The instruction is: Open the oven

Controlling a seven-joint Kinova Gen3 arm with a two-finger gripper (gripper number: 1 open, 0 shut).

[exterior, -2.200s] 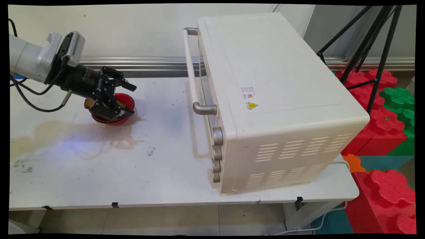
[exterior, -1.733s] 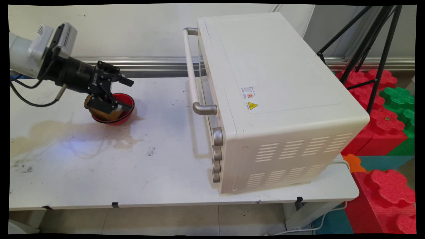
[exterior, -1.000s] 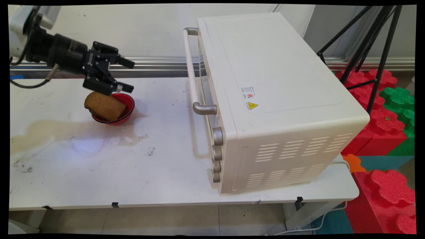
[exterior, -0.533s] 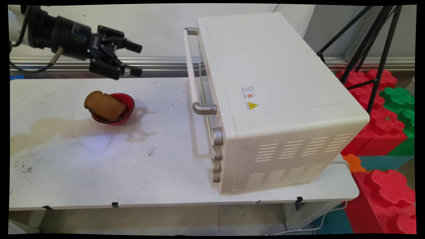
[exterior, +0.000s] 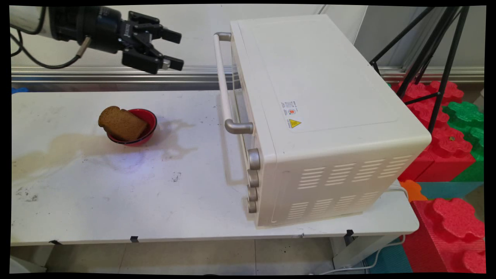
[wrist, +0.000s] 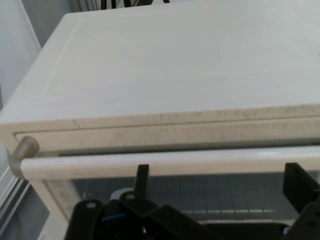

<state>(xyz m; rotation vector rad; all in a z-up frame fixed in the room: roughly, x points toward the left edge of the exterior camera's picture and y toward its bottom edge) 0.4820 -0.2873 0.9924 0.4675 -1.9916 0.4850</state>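
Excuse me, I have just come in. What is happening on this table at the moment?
The robot arm's gripper hangs open and empty in the air, level with the upper part of the toaster oven and pointing at its door handle, not touching it. The oven door is closed. On the table, a slice of brown bread leans in a small red bowl, partly over the rim.

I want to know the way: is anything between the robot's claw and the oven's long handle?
Nothing: only open air between the gripper and the oven handle, seen in the main view.
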